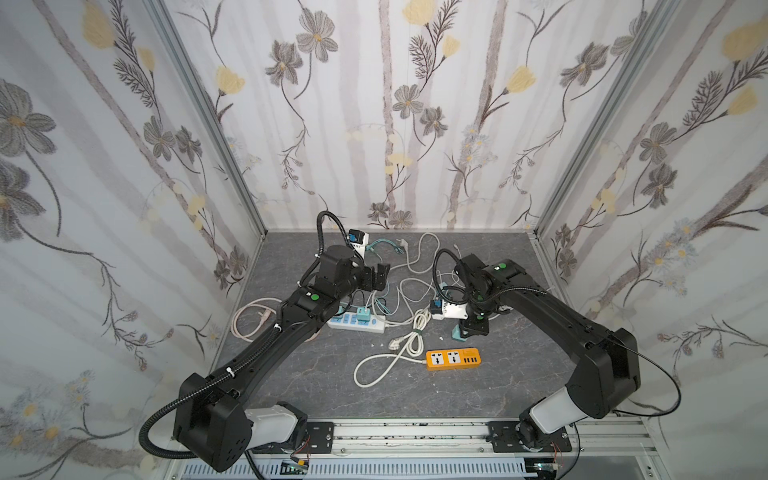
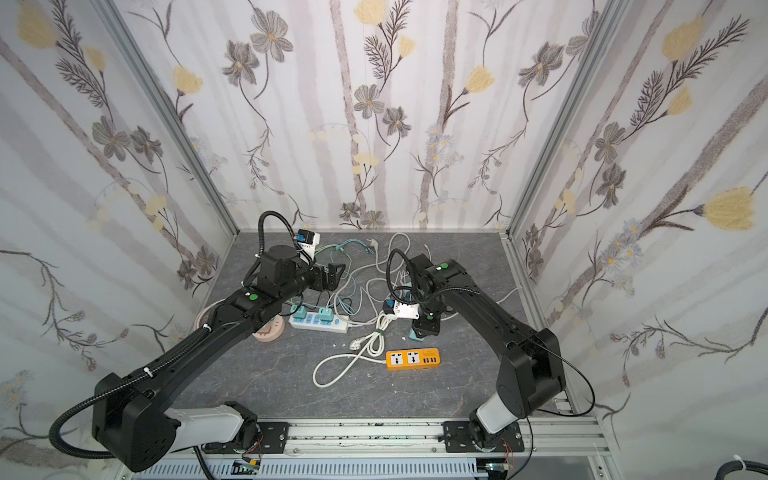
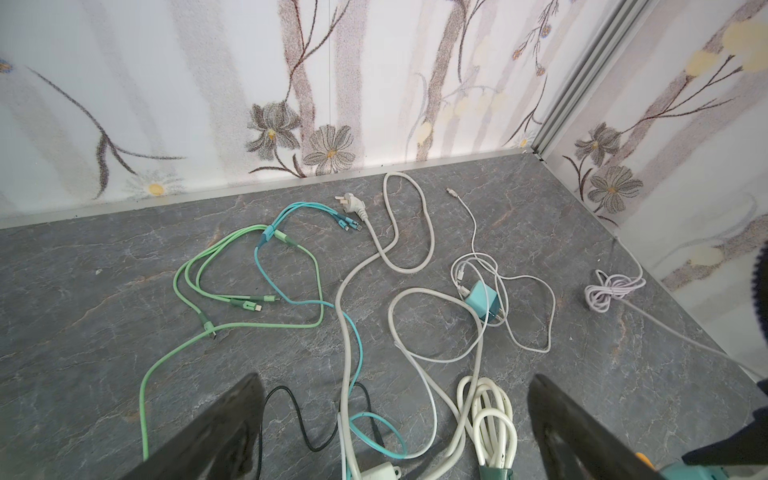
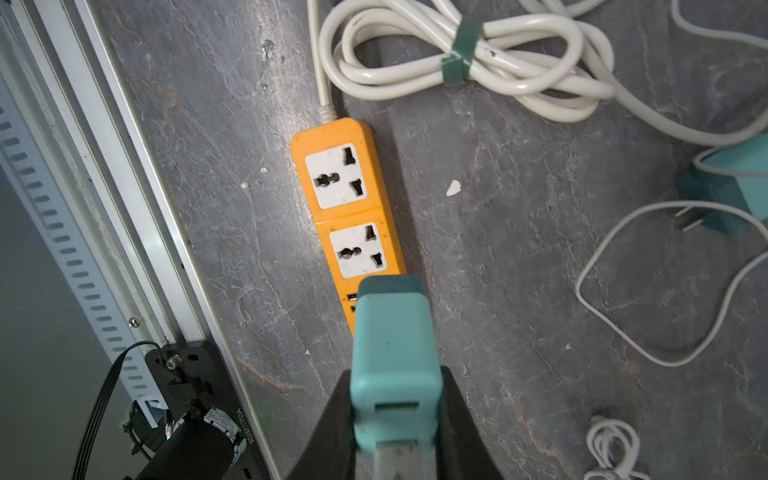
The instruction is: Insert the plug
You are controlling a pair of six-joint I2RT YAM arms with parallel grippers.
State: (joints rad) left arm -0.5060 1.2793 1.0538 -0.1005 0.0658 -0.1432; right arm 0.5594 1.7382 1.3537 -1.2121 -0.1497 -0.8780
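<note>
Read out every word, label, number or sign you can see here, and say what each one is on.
Nothing reads clearly enough to quote.
White sticker on a black motor housing: a printed code, too small to read.
Label on the left wrist's white camera box: black print, blurred.
Orange power strip: no print visible.
Teal charger: no print visible.

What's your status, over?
Left pincer open, empty. Right pincer shut on teal plug, near orange strip, not inserted. Both sockets clear.

Black arms [image 1: 266, 353] with white base links [image 1: 272, 424], green dots [image 1: 314, 296], ribbed black hoses [image 1: 166, 407].
</note>
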